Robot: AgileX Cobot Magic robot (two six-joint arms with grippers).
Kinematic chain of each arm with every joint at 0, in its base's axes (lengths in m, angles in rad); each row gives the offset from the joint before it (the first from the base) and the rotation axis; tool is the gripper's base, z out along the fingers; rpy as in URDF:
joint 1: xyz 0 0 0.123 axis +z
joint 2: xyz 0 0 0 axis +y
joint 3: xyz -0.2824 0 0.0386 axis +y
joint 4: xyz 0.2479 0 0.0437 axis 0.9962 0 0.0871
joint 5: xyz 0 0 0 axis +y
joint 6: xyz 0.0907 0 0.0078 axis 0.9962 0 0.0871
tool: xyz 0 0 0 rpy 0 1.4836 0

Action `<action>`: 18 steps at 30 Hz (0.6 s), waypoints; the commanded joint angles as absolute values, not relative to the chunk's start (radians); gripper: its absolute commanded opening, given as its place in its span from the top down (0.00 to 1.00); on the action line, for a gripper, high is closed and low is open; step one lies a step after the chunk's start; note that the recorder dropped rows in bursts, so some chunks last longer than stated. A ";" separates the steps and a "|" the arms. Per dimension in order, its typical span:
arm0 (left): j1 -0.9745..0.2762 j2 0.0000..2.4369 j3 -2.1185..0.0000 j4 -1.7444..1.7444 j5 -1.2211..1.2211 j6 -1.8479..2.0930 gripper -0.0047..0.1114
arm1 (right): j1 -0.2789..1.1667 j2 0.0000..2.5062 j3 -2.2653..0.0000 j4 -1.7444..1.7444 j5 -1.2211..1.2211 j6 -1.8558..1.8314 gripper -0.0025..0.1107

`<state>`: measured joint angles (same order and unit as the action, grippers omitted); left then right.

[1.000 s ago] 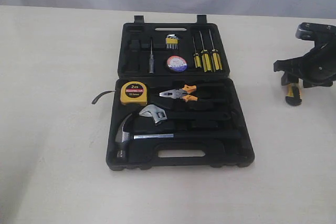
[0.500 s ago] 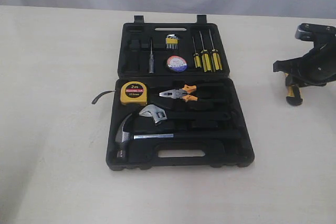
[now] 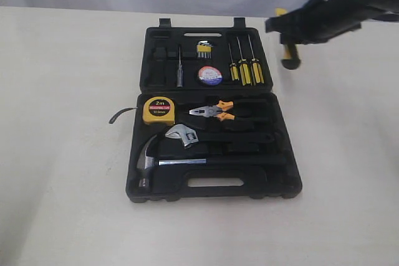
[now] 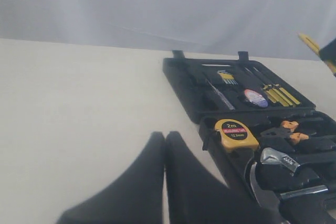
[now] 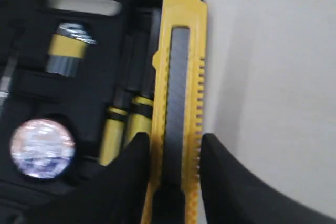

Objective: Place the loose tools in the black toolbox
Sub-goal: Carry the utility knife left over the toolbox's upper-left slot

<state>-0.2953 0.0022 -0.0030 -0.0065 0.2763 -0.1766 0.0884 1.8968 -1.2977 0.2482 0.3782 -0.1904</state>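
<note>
Cream table (image 3: 62,154) | right jaws clamp yellow-black utility knife (image 5: 176,77), long axis near-vertical | left jaws shut, empty

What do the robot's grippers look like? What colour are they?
Both are black. The left gripper has two smooth fingers tapering to pointed tips, like a beak. The right gripper has the same tapering fingers, and its arm looks chunky and black, blurred in the exterior view. No cables or markings show.
</note>
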 commanded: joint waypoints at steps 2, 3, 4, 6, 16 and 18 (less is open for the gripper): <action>-0.301 0.000 0.000 0.000 0.272 -0.177 0.96 | 0.303 1.940 -1.430 0.261 0.341 -0.101 0.98; -0.301 0.000 0.000 0.000 0.272 -0.177 0.96 | 0.337 1.960 -1.458 0.259 0.335 -0.082 0.98; -0.301 0.000 0.000 0.000 0.272 -0.177 0.96 | 0.367 1.983 -1.485 0.259 0.328 -0.061 0.98; -0.301 0.000 0.000 0.000 0.272 -0.177 0.96 | 0.411 2.030 -1.534 0.259 0.323 -0.032 0.98; -0.301 0.000 0.000 0.000 0.272 -0.177 0.96 | 0.513 2.278 -1.747 -0.037 0.314 0.339 0.98; -0.301 0.000 0.000 0.000 0.272 -0.177 0.96 | 0.513 2.309 -1.768 -0.122 0.314 0.423 0.98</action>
